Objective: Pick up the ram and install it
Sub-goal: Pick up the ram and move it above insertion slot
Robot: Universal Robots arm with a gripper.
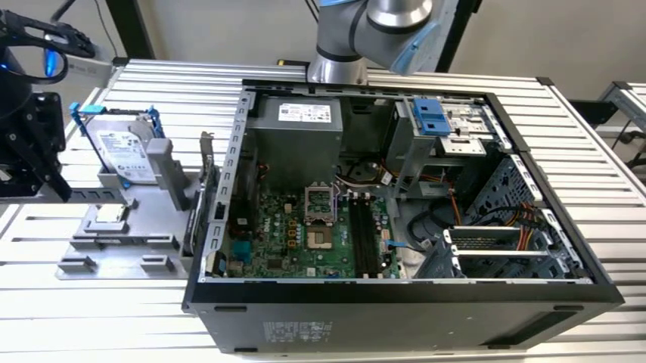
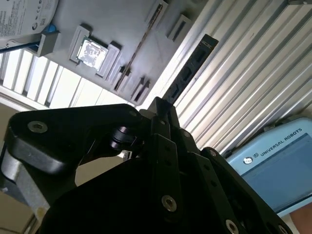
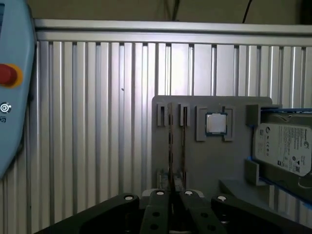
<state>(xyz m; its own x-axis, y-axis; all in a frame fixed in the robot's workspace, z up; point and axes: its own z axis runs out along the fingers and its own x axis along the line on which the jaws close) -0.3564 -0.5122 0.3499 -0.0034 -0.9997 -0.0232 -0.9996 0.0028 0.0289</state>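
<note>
The ram (image 2: 189,72), a long dark narrow stick, juts out from between the fingertips of my gripper (image 2: 161,105), which is shut on it. In the first wrist view the ram (image 3: 171,146) appears edge-on as a thin line rising from my gripper (image 3: 173,195). In the exterior view my gripper (image 1: 48,178) hangs at the far left, above the table and beside the grey fixture (image 1: 121,227). The motherboard's black slots (image 1: 358,234) lie inside the open computer case (image 1: 404,291), well off toward the exterior view's right.
The fixture (image 3: 214,156) carries a silver hard drive in a blue frame (image 1: 126,147), a square processor chip (image 3: 216,123) and an upright expansion card (image 1: 207,162). A light-blue teach pendant (image 3: 12,97) with a red button lies on the ribbed aluminium table (image 1: 565,113).
</note>
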